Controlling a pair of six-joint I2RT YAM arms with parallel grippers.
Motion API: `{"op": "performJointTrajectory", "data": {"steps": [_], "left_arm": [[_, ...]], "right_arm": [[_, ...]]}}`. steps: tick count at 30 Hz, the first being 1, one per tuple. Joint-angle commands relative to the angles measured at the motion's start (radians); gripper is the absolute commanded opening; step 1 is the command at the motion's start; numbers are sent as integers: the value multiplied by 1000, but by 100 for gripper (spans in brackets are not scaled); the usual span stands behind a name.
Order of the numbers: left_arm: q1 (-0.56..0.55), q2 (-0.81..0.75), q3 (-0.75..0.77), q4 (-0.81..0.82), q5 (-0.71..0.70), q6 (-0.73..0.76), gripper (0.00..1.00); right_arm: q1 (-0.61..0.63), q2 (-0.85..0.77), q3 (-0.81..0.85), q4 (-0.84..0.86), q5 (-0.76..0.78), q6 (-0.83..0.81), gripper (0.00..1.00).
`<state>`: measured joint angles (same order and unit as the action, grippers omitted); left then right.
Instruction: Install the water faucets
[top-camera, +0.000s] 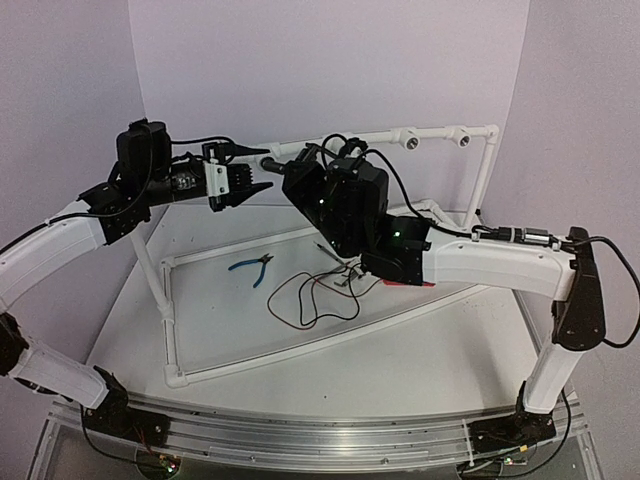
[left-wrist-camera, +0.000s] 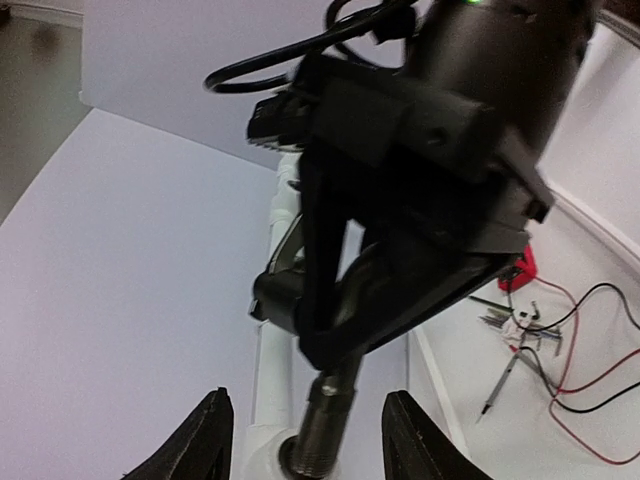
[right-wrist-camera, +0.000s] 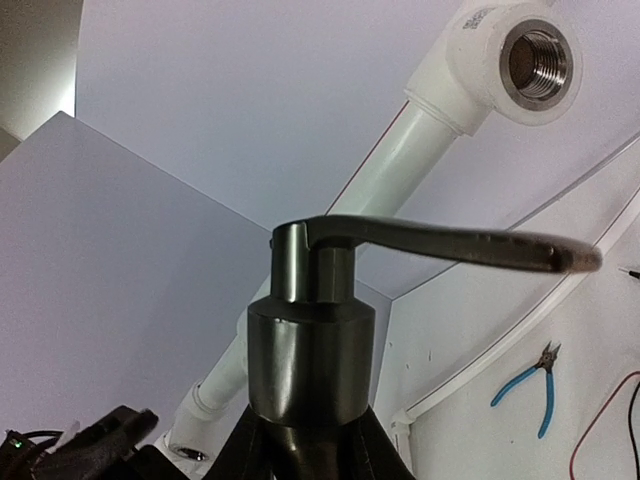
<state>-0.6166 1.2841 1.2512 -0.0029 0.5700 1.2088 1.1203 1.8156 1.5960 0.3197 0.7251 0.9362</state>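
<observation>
The water faucet (right-wrist-camera: 310, 340), a dark metal tap, points its lever handle (right-wrist-camera: 450, 245) to the right. My right gripper (right-wrist-camera: 305, 425) is shut on its body from below. In the left wrist view the faucet's end (left-wrist-camera: 322, 430) is in front of a white pipe at the bottom edge. My left gripper (left-wrist-camera: 307, 400) is open, one finger (left-wrist-camera: 212, 440) on each side of that stem with a gap on both sides. From above, both grippers meet in front of the frame's top bar: left gripper (top-camera: 262, 170), right gripper (top-camera: 296, 176).
A white pipe frame (top-camera: 482, 170) stands on the table with two free threaded sockets (top-camera: 410, 139) (top-camera: 463, 138) on its top bar; one socket (right-wrist-camera: 538, 62) shows close. Blue-handled pliers (top-camera: 252, 266), red and black wires (top-camera: 310, 295) and probes (left-wrist-camera: 510, 330) lie on the table.
</observation>
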Motion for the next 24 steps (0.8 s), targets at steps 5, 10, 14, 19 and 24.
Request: {"op": "performJointTrajectory", "data": {"steps": [5,10,14,19,24], "left_arm": [[-5,57,5,114,-146,81,46],[-5,103,34,87,-144,121,45],[-5,138,61,111,-146,119,44],[-5,160,55,173,-145,118,38],[-5,172,54,244,-119,110,19]], "right_arm": [[4,-31,-70,130,31,-177,0],[8,-29,-57,141,18,-226,0],[7,-18,-57,148,3,-228,0],[7,-12,-61,161,-12,-233,0],[8,-12,-71,170,-42,-245,0]]}}
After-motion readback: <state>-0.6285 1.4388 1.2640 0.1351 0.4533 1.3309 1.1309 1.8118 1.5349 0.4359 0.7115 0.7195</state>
